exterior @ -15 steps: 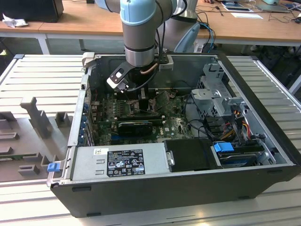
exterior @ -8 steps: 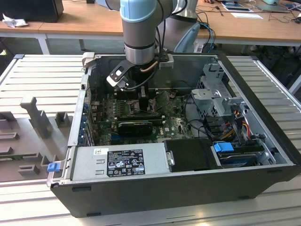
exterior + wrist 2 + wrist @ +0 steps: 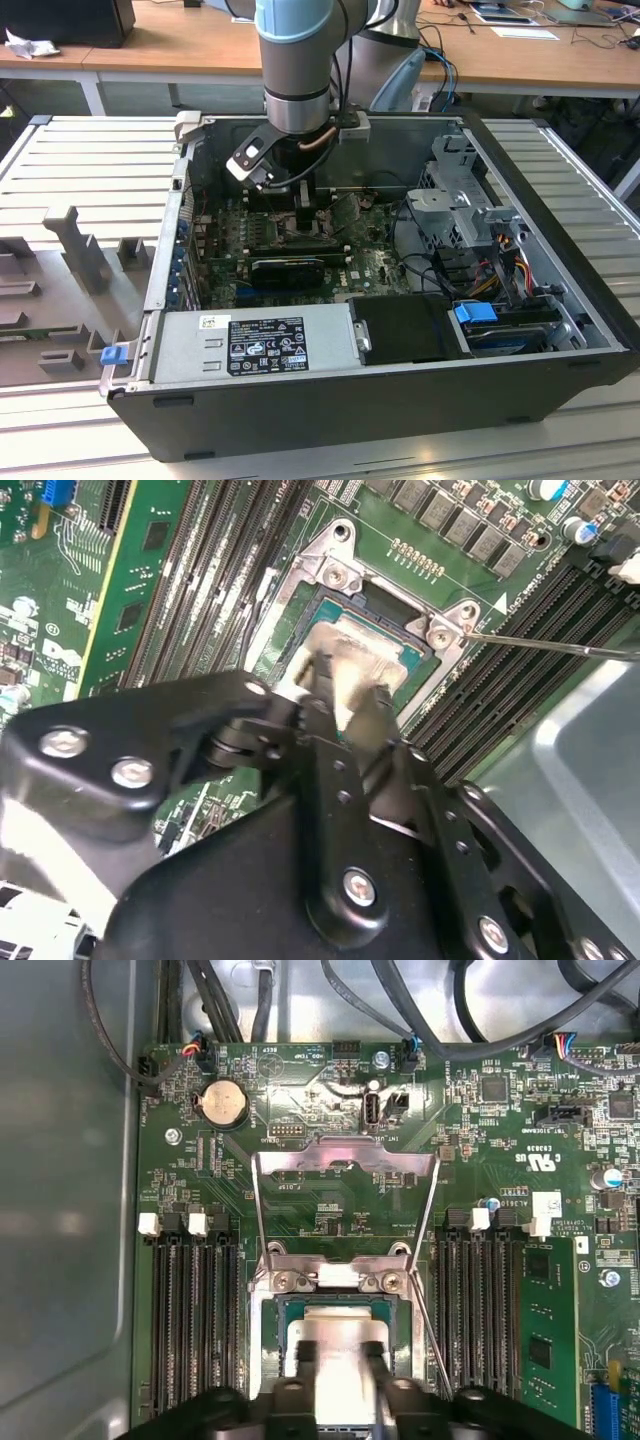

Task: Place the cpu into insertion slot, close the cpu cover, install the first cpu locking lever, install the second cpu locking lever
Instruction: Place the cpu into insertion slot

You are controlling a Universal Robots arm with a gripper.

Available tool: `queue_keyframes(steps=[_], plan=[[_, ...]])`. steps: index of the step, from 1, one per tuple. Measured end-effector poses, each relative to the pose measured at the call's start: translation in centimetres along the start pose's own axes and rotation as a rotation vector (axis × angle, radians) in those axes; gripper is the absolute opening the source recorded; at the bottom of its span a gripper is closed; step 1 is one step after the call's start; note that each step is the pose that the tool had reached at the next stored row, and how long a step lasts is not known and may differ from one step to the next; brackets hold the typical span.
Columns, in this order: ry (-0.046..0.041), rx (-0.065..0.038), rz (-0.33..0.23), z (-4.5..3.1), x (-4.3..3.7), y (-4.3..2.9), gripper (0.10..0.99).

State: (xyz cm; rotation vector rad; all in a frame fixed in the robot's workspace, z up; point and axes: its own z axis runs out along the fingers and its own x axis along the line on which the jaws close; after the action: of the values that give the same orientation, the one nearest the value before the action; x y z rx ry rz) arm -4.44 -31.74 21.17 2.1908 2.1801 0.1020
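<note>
Two black fingers (image 3: 305, 1355) are seen closed to a narrow gap on the cpu (image 3: 340, 1330). The small pale silver-beige square is gripped by its raised metal top and held flat and low at the insertion slot (image 3: 264, 1340); whether the chip is fully seated cannot be told. The slot's dark square well is framed by a grey metal rim and ringed by green circuit board (image 3: 300, 1200).

The cpu cover (image 3: 345, 1152), a thin silvery frame with a large central cut-out, is folded back on its hinge at the slot's edge, clear of the chip. In the second wrist view a thin wire locking lever (image 3: 545, 643) is seen unlatched beside the slot, jutting across one bank of long black memory slots (image 3: 195, 1320). Such banks flank the slot on both sides. A round coin battery (image 3: 224, 1103) and bundled dark cables (image 3: 480, 1045) are set beyond the open cover.

In the exterior view, the grey-and-blue arm (image 3: 295, 60) is seen reaching down into an open black computer case (image 3: 380, 410) laid on a ribbed metal surface (image 3: 90, 160). A boxy grey power supply (image 3: 255, 340) is set along the near wall, and a metal drive cage (image 3: 460, 200) toward the exterior view's right.
</note>
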Motion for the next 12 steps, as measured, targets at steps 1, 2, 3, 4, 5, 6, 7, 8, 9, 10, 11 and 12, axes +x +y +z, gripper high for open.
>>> queue_keyframes(steps=[1, 2, 3, 4, 5, 6, 7, 8, 9, 10, 11, 12], plan=[[0.0001, 0.0, 0.0, 0.0, 0.0, 0.0, 0.278], [-0.0002, 0.0, 0.0, -0.04, 0.0, 0.0, 0.22], [-0.0002, 0.0, 0.0, -0.07, 0.0, 0.0, 0.161], [0.0, 0.0, 0.0, -0.07, 0.0, 0.0, 0.106], [0.0, 0.0, 0.0, -0.08, 0.0, 0.01, 0.106], [-0.0002, 0.0, 0.0, -0.1, 0.0, 0.01, 0.106], [-0.0003, 0.0, 0.0, -0.13, 0.0, 0.01, 0.106], [-0.0003, 0.0, 0.0, -0.19, 0.0, 0.01, 0.106], [-0.0003, 0.0, 0.0, -0.25, 0.0, 0.01, 0.106], [0.0, 0.0, 0.0, -0.25, 0.0, 0.02, 0.106], [0.0001, 0.0, 0.0, -0.26, 0.01, 0.02, 0.106], [-0.0001, 0.0, 0.0, -0.29, 0.0, 0.02, 0.106]])
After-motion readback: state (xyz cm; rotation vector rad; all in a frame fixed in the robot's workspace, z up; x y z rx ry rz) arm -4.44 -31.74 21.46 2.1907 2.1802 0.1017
